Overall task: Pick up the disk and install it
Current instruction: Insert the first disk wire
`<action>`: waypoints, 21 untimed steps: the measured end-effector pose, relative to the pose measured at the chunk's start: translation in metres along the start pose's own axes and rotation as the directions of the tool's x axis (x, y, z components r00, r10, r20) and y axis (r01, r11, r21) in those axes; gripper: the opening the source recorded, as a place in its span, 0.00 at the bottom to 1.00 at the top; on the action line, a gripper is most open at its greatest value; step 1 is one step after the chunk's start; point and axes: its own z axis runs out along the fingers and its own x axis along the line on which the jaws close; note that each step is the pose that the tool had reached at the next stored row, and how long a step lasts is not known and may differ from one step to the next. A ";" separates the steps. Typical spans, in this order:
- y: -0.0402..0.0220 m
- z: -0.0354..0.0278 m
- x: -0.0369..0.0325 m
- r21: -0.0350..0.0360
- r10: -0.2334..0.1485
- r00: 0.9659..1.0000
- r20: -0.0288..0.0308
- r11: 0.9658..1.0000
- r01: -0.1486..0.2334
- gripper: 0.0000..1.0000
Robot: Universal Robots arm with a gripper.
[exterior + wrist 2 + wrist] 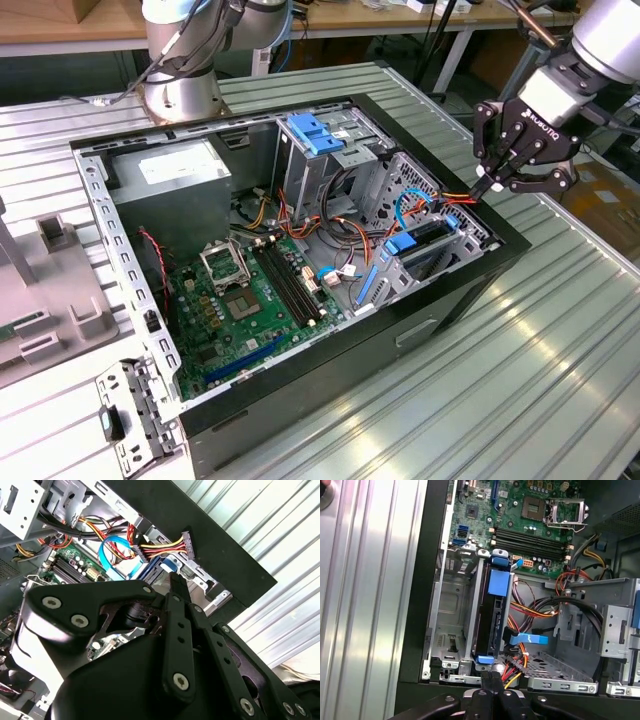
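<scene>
The disk (418,248), black with blue caddy rails and a blue tab, stands on edge in the drive cage at the corner of the open computer case (470,290) on the exterior view's right. In the first wrist view the disk (492,612) sits between the cage's metal walls, cables loose near its near end. My gripper (482,186) hovers just above the case rim beside that cage, fingers shut together with nothing between them. Its fingertips (491,679) point at the disk's near end, and in the second wrist view the gripper (176,582) is close to the blue rail (156,569).
A red, yellow and black cable bundle (448,198) and a blue data cable (529,639) run beside the disk. The motherboard (240,300), a grey power supply (170,178) and a cage with a pale-blue clip (312,133) fill the case. The arm's base (180,85) stands behind.
</scene>
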 end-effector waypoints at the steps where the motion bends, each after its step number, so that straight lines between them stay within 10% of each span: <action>1: 0.0000 0.0000 0.0000 -0.001 -0.004 1.000 0.000 1.000 0.004 0.11; 21: 0.0000 0.0001 0.0000 -0.017 -0.117 0.993 0.000 0.993 0.117 0.11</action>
